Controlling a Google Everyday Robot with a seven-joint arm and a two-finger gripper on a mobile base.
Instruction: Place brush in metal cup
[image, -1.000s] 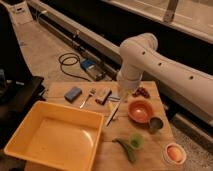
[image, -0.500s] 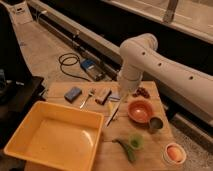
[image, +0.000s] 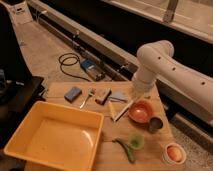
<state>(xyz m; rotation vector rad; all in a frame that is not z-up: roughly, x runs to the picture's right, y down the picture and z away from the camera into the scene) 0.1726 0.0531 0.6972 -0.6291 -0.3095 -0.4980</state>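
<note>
The brush (image: 121, 111) is held slanted above the wooden table (image: 112, 155), its long thin handle running from beside the orange bowl (image: 140, 111) down to the left. My gripper (image: 134, 98) hangs from the white arm (image: 155, 60) right at the upper end of the brush, close to the bowl's left rim. It holds the brush. The metal cup (image: 155, 124) stands upright just right of the orange bowl, about a hand's width from my gripper.
A large yellow tub (image: 55, 137) fills the front left. A fork (image: 86, 98), a brown wooden block (image: 103, 96), a blue sponge (image: 73, 93) and a grey cloth (image: 119, 96) lie at the back. A green cup (image: 136, 141) and a small dish (image: 173, 153) sit in front.
</note>
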